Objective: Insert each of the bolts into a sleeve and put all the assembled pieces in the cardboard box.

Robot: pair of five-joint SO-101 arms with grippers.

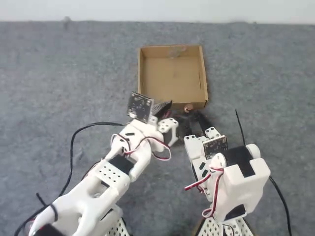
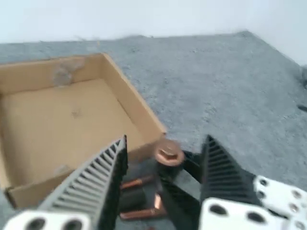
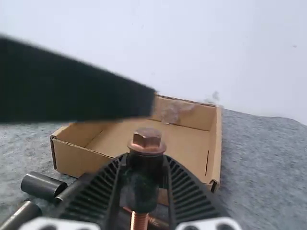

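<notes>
Copper bolt point(image 3: 147, 140) sits head-up in a black sleeve point(image 3: 141, 179). The right gripper point(image 3: 144, 163) fingers pinch the sleeve.

High view: the piece is just outside the front wall of the cardboard box point(image 1: 172, 78), at the box's 5 o'clock.

Left gripper point(image 2: 165, 143) fingers are spread either side of the piece, gripping nothing.

Judgement: the piece looks assembled, so the step in hand is boxing it.
- Lift above the wall rim and carry toward 12 o'clock.
- Keep the sleeve upright.
- Lower near the box floor before letting go, so the bolt does not slip out.
- Mind the left fingers close by.

Loose bolts point(image 2: 136, 183) and loose sleeves point(image 3: 41, 186) lie on the grey tabletop point(image 1: 59, 73) near the box's 6 o'clock.

Writing: none legible on the box.
</notes>
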